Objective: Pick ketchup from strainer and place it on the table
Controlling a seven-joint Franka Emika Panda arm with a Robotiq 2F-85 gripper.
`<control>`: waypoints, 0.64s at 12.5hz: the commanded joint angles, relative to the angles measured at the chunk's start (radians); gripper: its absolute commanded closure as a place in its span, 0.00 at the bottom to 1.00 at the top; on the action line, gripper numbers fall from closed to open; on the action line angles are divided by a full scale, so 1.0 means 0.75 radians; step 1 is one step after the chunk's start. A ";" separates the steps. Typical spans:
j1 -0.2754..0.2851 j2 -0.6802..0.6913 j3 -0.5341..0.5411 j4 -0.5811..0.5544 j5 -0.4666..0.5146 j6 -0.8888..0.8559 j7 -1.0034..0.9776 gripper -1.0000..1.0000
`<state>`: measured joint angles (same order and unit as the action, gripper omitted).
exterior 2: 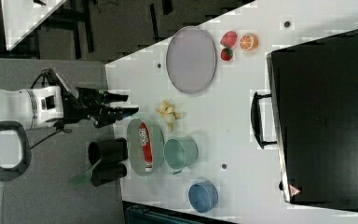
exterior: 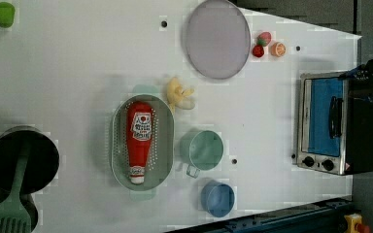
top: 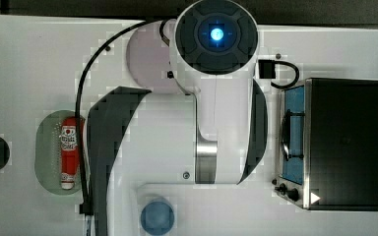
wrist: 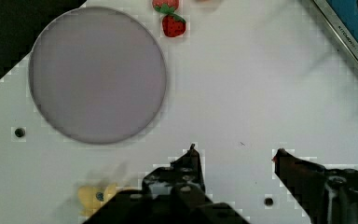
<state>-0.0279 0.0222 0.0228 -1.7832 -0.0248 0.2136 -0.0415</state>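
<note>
The ketchup (exterior: 140, 141), a red squeeze bottle with a white cap and label, lies lengthwise in the pale green oval strainer (exterior: 167, 141) on the white table (exterior: 77, 73). In the top view the ketchup (top: 69, 152) and strainer (top: 49, 147) sit at the left, beside the arm's body. My gripper (exterior 2: 128, 103) hovers in the right view just up and left of the strainer (exterior 2: 134, 140) and ketchup (exterior 2: 145, 144), apart from both. In the wrist view the gripper (wrist: 236, 150) is open, with bare table between its fingertips.
Next to the strainer are a green cup (exterior: 201, 149), a blue cup (exterior: 218, 198) and a banana toy (exterior: 179, 94). Farther off lie a grey plate (exterior: 217, 39), strawberries (exterior: 261, 43) and an orange slice (exterior: 278, 48). A toaster oven (exterior: 335, 124) and a dark pot (exterior: 22, 160) stand at opposite ends.
</note>
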 commanded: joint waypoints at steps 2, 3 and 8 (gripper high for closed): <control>-0.128 -0.317 0.075 -0.131 0.053 -0.177 0.212 0.10; -0.124 -0.311 0.106 -0.131 0.053 -0.175 0.212 0.00; -0.108 -0.254 0.356 -0.131 0.053 -0.170 0.212 0.00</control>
<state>-0.1359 -0.2133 0.2415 -1.8496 0.0066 0.1000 0.0727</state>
